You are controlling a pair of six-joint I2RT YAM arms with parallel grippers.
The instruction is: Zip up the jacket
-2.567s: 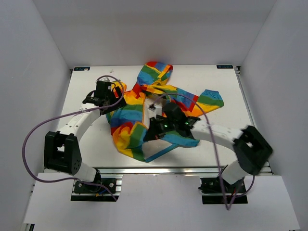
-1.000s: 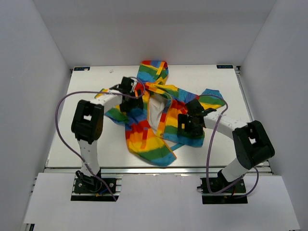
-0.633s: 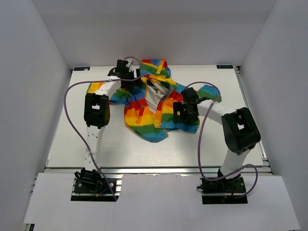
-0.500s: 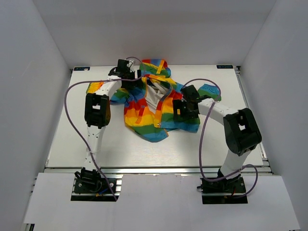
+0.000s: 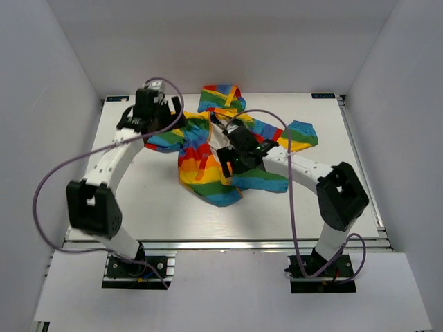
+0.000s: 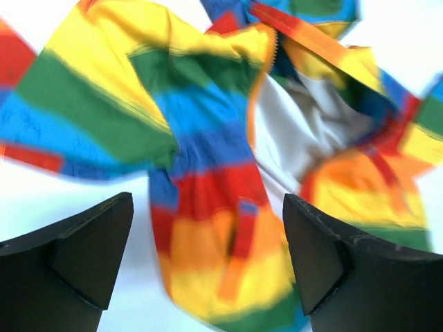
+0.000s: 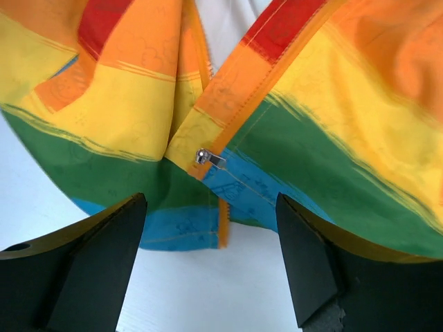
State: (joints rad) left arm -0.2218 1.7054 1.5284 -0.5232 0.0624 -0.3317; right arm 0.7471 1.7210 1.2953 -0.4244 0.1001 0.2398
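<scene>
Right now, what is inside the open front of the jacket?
Inside the jacket shows white lining, between the orange zipper bands. A metal slider sits low. The table under the fabric is covered.

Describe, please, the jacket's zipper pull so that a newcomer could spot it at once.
Start at the rainbow-striped jacket lying open on the table. Follow its orange zipper band down toward the blue hem. The zipper pull is the small silver tab there, the only metal among fabric.

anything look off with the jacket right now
The jacket lies crumpled and unzipped, its front gaping over the white lining. The zipper pull sits low, near the bottom, so the two front edges aren't joined.
</scene>
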